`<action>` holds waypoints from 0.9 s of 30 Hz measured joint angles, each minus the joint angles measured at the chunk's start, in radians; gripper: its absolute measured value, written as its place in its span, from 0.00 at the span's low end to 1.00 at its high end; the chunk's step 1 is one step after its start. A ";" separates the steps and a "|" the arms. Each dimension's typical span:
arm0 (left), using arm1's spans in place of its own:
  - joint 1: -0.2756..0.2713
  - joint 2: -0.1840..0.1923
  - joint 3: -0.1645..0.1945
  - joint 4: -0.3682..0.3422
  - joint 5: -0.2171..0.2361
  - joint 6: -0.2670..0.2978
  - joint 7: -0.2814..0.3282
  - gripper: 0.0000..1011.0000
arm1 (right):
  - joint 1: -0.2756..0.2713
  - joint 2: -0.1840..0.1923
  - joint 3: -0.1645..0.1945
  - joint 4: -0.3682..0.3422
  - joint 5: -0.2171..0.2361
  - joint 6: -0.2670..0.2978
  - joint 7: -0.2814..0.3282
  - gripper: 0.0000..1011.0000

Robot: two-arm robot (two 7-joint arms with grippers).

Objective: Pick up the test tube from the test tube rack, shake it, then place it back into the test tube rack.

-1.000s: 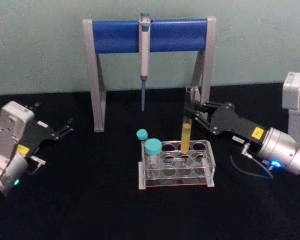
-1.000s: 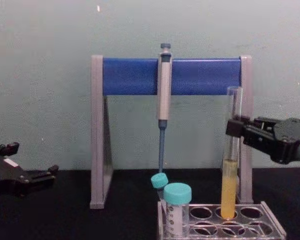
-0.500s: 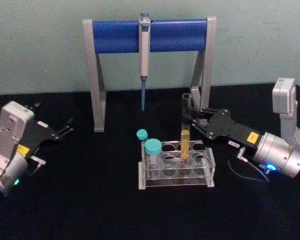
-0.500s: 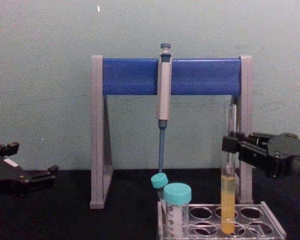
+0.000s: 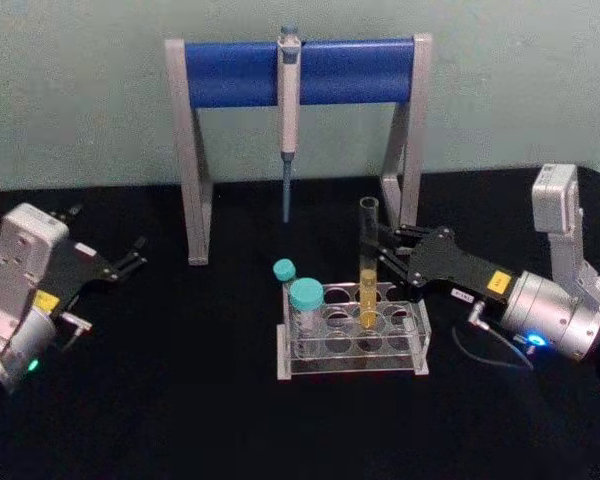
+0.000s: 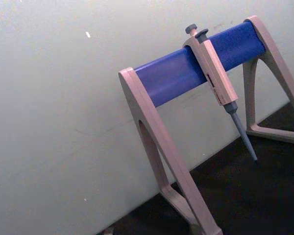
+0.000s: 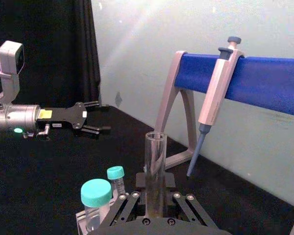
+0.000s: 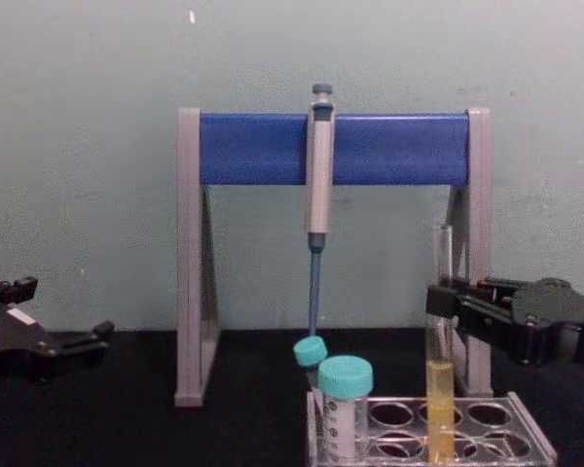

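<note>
Fingers of the right gripper (image 5: 372, 250) were clamped on the glass of the test tube (image 5: 367, 288) above its yellow liquid. The tube was held upright, its round end lowered into a back-row hole of the test tube rack (image 5: 352, 354), one empty column away from the teal-capped tubes (image 5: 305, 296). If the tube were let go before being fully seated, it could be jolted. A sideways pull-back on half-parted fingers could tip the uncapped tube or drag the rack. The left gripper (image 5: 108, 238) was parked far left, fingers spread.

Behind the test tube rack (image 5: 380, 355), the pipette stand (image 5: 350, 70) and hanging pipette (image 5: 288, 110) bar the way. In front of it, the bench (image 5: 230, 420) lies bare.
</note>
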 joint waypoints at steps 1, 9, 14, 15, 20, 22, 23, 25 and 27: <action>0.000 0.000 0.000 0.000 0.000 0.000 0.000 0.99 | 0.000 0.000 0.000 0.000 0.000 0.000 0.000 0.22; 0.000 0.000 0.000 0.000 0.000 0.000 0.000 0.99 | 0.003 -0.003 -0.006 0.011 -0.007 0.005 0.001 0.22; 0.000 0.000 0.000 0.000 0.000 0.000 0.000 0.99 | 0.005 -0.003 -0.008 0.013 -0.011 0.009 0.001 0.22; 0.000 0.000 0.000 0.000 0.000 0.000 0.000 0.99 | 0.005 -0.003 -0.009 0.014 -0.012 0.010 0.001 0.22; 0.000 0.000 0.000 0.000 0.000 0.000 0.000 0.99 | 0.006 -0.002 -0.011 0.015 -0.014 0.014 0.000 0.22; 0.000 0.000 0.000 0.000 0.000 0.000 0.000 0.99 | 0.006 -0.002 -0.013 0.015 -0.017 0.017 0.000 0.22; 0.000 0.000 0.000 0.000 0.000 0.000 0.000 0.99 | 0.006 -0.002 -0.013 0.015 -0.017 0.018 0.000 0.22; 0.000 0.000 0.000 0.000 0.000 0.000 0.000 0.99 | 0.007 -0.001 -0.015 0.016 -0.019 0.021 -0.001 0.22; 0.000 0.000 0.000 0.000 0.000 0.000 0.000 0.99 | 0.008 -0.001 -0.016 0.016 -0.020 0.021 -0.001 0.22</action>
